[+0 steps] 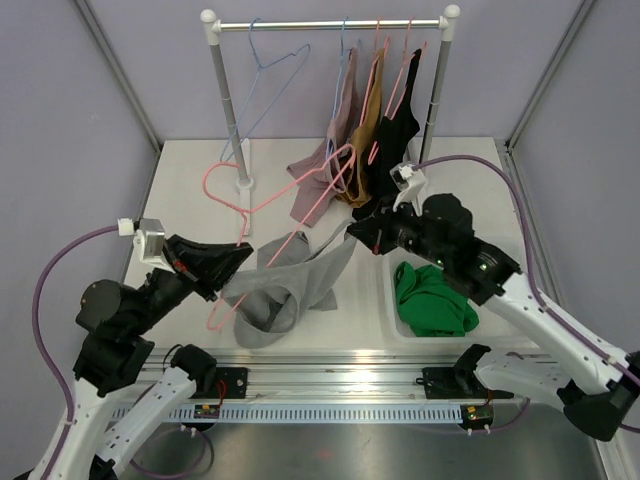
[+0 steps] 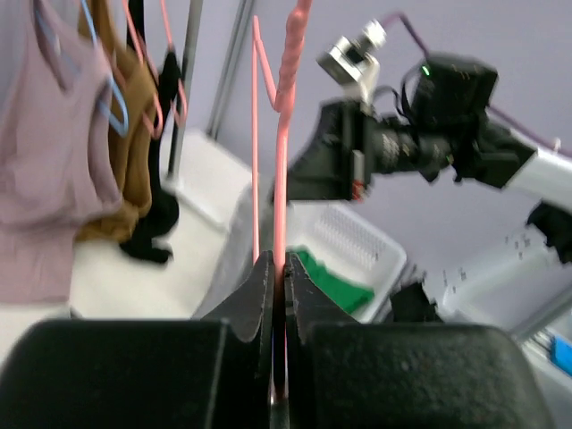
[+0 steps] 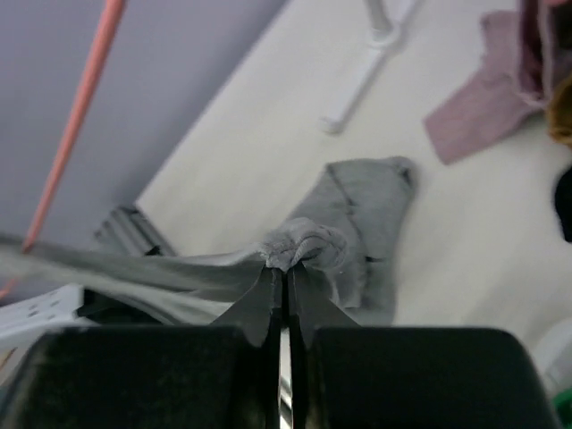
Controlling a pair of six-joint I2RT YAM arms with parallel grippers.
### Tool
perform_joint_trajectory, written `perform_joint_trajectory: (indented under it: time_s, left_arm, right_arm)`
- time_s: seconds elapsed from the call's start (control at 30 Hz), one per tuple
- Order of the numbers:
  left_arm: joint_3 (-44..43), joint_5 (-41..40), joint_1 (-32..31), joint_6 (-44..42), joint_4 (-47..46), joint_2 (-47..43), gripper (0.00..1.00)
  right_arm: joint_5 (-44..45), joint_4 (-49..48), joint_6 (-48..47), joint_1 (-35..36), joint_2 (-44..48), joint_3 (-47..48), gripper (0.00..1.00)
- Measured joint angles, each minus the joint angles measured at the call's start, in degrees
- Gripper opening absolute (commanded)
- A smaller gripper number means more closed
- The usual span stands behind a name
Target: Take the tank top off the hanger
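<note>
A grey tank top [image 1: 285,285] hangs on a pink hanger [image 1: 300,200] that is held tilted above the table's middle. My left gripper [image 1: 240,256] is shut on the hanger's wire, which rises between its jaws in the left wrist view [image 2: 284,134]. My right gripper [image 1: 355,232] is shut on a bunched edge of the tank top [image 3: 308,246], with the cloth stretched out to its left and the rest drooping to the table [image 3: 362,206]. In their own wrist views, both the left gripper [image 2: 279,268] and the right gripper [image 3: 286,268] have their jaws pressed together.
A clothes rack [image 1: 330,24] at the back holds an empty blue hanger [image 1: 270,70] and mauve [image 1: 340,110], brown [image 1: 365,120] and black [image 1: 395,130] tops on hangers. A white bin [image 1: 390,300] at the right holds a green garment [image 1: 432,298].
</note>
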State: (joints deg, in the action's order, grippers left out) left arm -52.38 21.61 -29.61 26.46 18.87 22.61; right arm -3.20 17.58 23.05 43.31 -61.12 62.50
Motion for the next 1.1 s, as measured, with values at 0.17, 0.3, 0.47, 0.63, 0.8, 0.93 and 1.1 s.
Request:
perform_joint_trajectory:
  time_s: [0.17, 0.3, 0.47, 0.63, 0.8, 0.93, 1.1]
  left_arm:
    - [2.71, -3.08, 0.00, -1.03, -18.99, 2.51, 0.00]
    - [0.79, -6.38, 0.00, -3.69, -29.22, 8.72, 0.00]
    - [-2.32, -15.23, 0.00, -5.49, -35.04, 14.75, 0.00]
    - [0.83, -21.51, 0.04, -6.03, -41.09, 14.43, 0.00]
    - [-1.90, -25.00, 0.04, -6.14, -33.83, 14.27, 0.00]
    - [-6.60, -26.75, 0.04, -6.12, -23.04, 15.39, 0.00]
    - [-12.24, -29.11, 0.04, -6.19, -9.35, 19.52, 0.00]
  right_arm:
    - [-14.78, -1.14, 0.70, -0.17, 7.98, 1.44, 0.00]
    - [-26.14, 0.42, 0.85, -0.20, 8.50, 5.62, 0.00]
    - [-32.83, 4.13, 0.28, -0.20, 9.77, 6.60, 0.00]
    - [-36.85, 6.73, -1.62, -0.20, 10.99, 7.04, 0.00]
    - [-34.53, 11.89, -4.20, -0.20, 10.88, 9.31, 0.00]
    - [-31.04, 12.63, -4.46, -0.07, 8.61, 9.40, 0.00]
    - [-19.23, 10.01, -4.00, 6.25, 2.01, 5.53, 0.02]
